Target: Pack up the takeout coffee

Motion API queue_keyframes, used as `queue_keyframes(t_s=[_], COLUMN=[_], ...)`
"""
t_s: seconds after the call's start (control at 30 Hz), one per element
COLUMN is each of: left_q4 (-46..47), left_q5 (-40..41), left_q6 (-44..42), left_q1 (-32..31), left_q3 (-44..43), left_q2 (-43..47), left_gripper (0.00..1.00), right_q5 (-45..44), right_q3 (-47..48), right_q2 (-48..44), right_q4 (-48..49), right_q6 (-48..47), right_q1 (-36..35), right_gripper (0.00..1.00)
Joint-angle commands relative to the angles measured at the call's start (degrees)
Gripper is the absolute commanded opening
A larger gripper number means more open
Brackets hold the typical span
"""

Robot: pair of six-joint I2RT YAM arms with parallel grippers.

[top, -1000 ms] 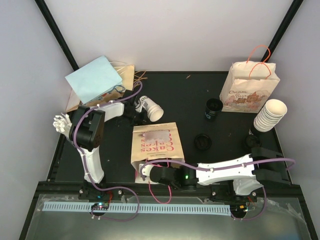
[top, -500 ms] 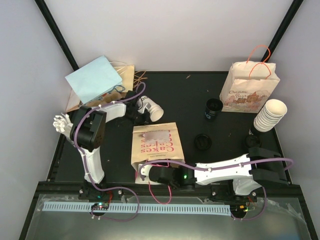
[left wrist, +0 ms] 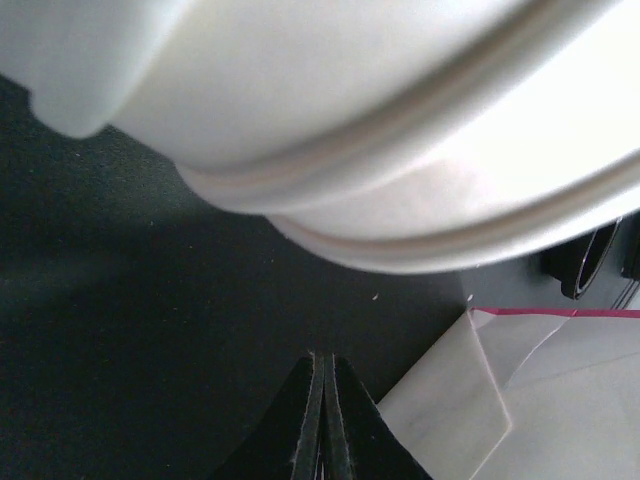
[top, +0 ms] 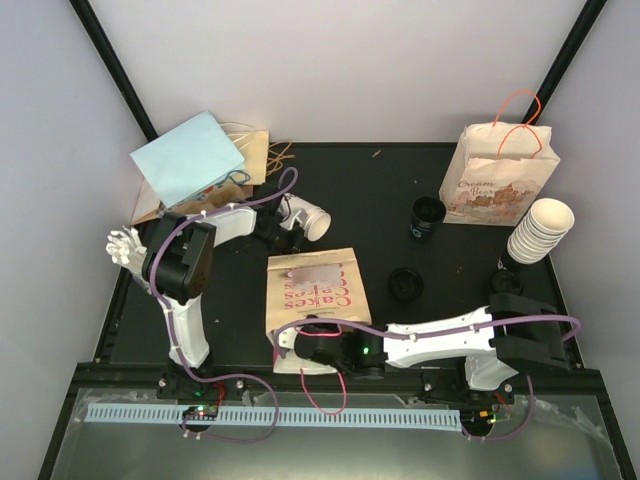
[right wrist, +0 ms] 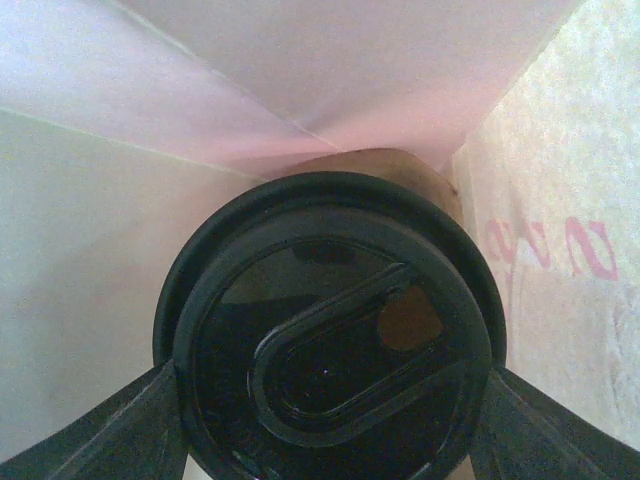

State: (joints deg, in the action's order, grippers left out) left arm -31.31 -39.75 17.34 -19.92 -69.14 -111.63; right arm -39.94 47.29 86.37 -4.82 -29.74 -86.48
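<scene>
The flat bag (top: pixel 320 297) reads "Cakes" (upside down).

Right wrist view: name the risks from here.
The right end effector grips the lidded cup inside the Cakes bag, which lies flat; on its side, the cup could leak through the lid's sip hole. Paper walls press close around the fingers, so pulling out might drag the bag or the cup along.

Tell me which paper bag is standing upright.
The bag with orange handles at the back right; the Cakes bag and the back-left bags lie flat.
</scene>
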Motion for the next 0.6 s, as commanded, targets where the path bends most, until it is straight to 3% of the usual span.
queue_keyframes(t_s=[0.0,0.57], left_q4=[-1.6,-3.4], left_q5=[-2.2,-2.6], left_q6=[-1.7,-2.5], left_q1=[-0.9,-1.4], left_q3=[0.1,-0.6], left_q2=[-0.2,-0.3], left_gripper=[0.02,0.02], right_q5=[-0.8,2.3], right_q3=[2.4,3.7], right_q2=[0.9,2.8], right_q4=[2.7,4.8], right_q6=[-1.7,-3.0], right_q1=[1.1,3.6], right_gripper=[0.51,0.51])
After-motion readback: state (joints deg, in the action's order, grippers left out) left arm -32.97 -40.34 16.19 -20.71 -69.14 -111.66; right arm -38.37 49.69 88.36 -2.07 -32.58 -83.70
